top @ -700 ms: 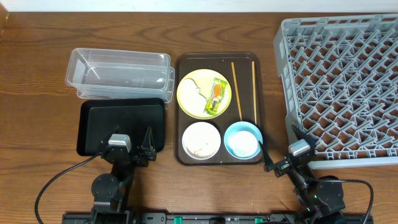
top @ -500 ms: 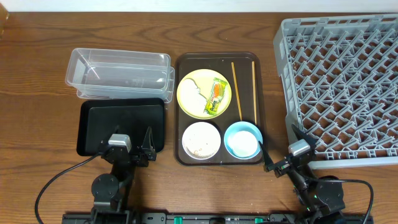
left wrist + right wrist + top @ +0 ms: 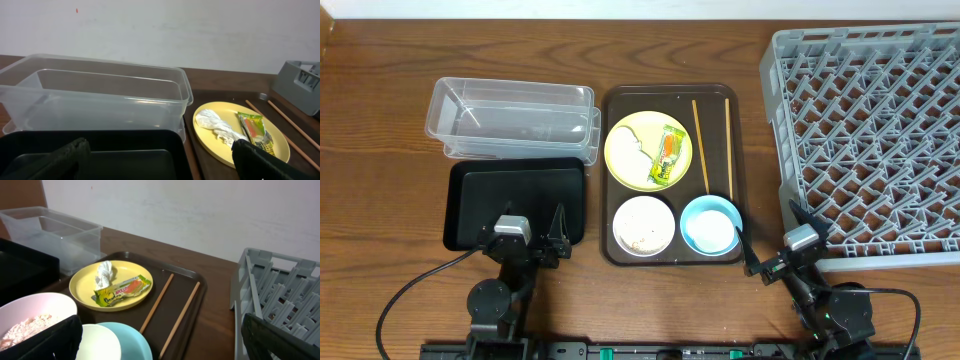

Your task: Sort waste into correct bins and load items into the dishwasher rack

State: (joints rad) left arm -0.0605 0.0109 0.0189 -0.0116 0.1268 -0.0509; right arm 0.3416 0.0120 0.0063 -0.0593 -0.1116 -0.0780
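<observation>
Since both claws sat spread and empty at the near edge, the left claw [image 3: 532, 228] and right claw [image 3: 772, 238] both had the snack wrapper [image 3: 666, 157] ahead of them, on the yellow plate [image 3: 623, 133] mid-worktop. The right claw looked marginally nearer, with the wrapper to its front-left. The wrapper's long axis ran from near edge to far edge, its far end tipped slightly toward the right edge.

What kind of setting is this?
Likely a lab mock-up of a dish-return station: dishwasher rack, serving tray with a littered plate, clear tub and black tray for waste, all on a wooden table.
</observation>
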